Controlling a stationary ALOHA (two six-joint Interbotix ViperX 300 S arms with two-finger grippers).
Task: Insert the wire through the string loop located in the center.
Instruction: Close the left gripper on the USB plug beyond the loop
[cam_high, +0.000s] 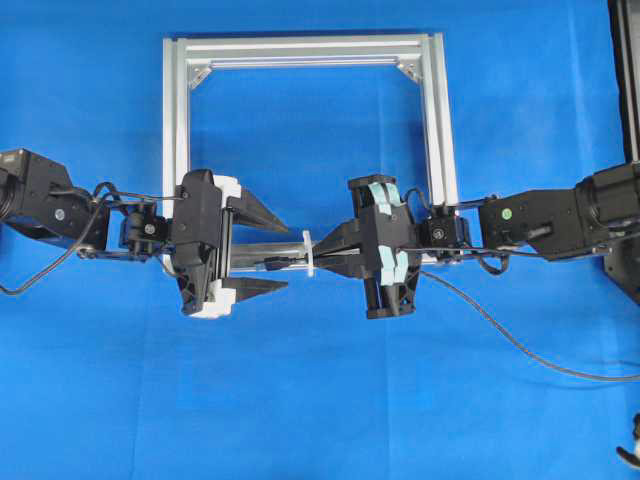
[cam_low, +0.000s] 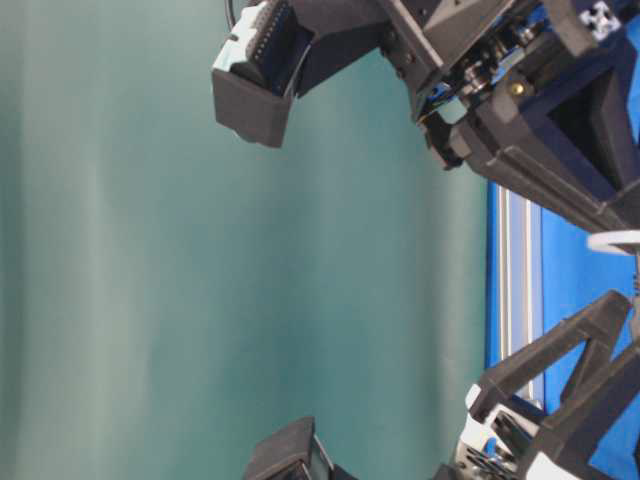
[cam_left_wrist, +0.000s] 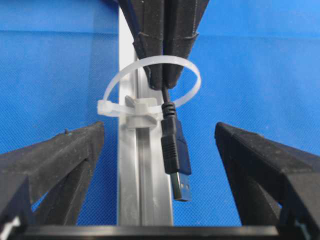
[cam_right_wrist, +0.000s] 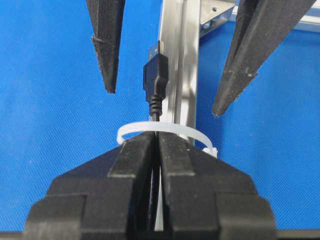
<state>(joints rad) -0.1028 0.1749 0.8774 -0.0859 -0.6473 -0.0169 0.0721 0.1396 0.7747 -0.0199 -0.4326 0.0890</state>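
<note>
Left wrist view: the wire (cam_left_wrist: 176, 152) pokes plug-first through the string loop (cam_left_wrist: 150, 85) — pinched by the right gripper (cam_left_wrist: 164, 80) — straight toward the spread left gripper (cam_left_wrist: 160, 150).

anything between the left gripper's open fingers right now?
Yes: the wire plug, poked through the string loop, hangs between the left gripper fingers untouched; left wrist view.

Overhead cam looks straight down, wide, frame (cam_high: 310, 150) toward 12 o'clock. Table-level cam is rolled sideways, very close, mostly backdrop. Left wrist cam looks along its fingers (cam_left_wrist: 55, 165), close on the loop (cam_left_wrist: 150, 85). Right wrist cam faces it; both share loop (cam_right_wrist: 165, 131) and plug (cam_right_wrist: 155, 75).
</note>
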